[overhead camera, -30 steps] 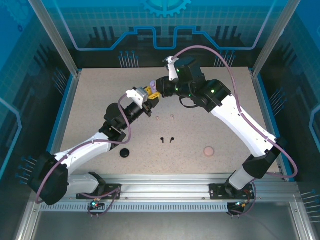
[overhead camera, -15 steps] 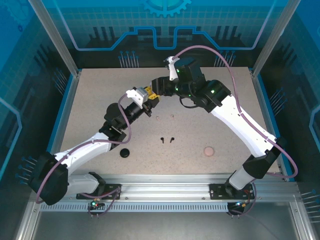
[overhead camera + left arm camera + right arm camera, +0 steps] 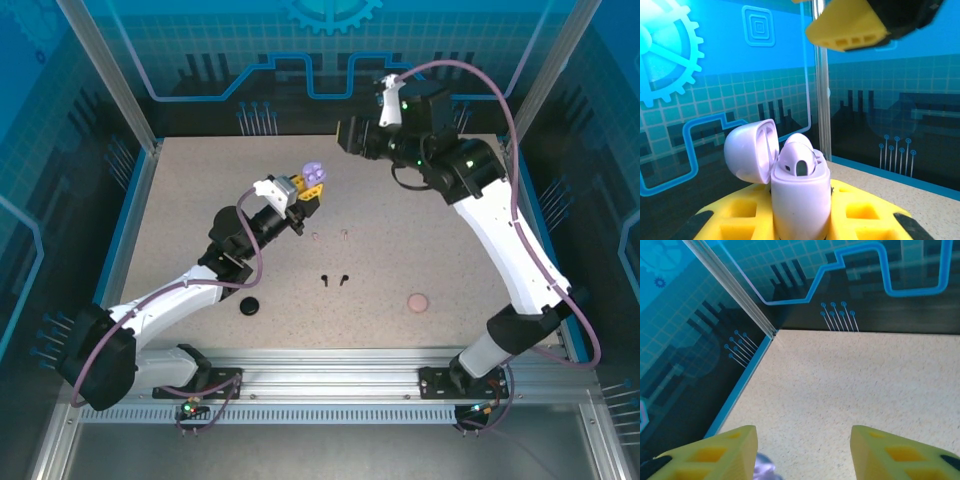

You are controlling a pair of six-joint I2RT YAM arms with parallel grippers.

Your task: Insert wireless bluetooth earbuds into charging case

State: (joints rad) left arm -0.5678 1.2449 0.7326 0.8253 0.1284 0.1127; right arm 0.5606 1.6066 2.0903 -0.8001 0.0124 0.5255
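A speckled beige table [image 3: 190,195] is enclosed by blue-lit panels [image 3: 100,100] printed with gears and circuit lines. Two black earbuds [image 3: 325,279] and two pale pink earbuds [image 3: 315,237] are laid near the middle, with a black round case [image 3: 249,305] and a pink round case [image 3: 418,301] nearer the front. The left arm is stretched toward the centre, the left gripper [image 3: 308,186] clamped on a lavender case [image 3: 800,200] held above the table with its lid open. A lavender earbud [image 3: 796,161] is seated inside, possibly with a second behind it. The right arm is raised toward the back wall, the right gripper [image 3: 802,450] parted and empty
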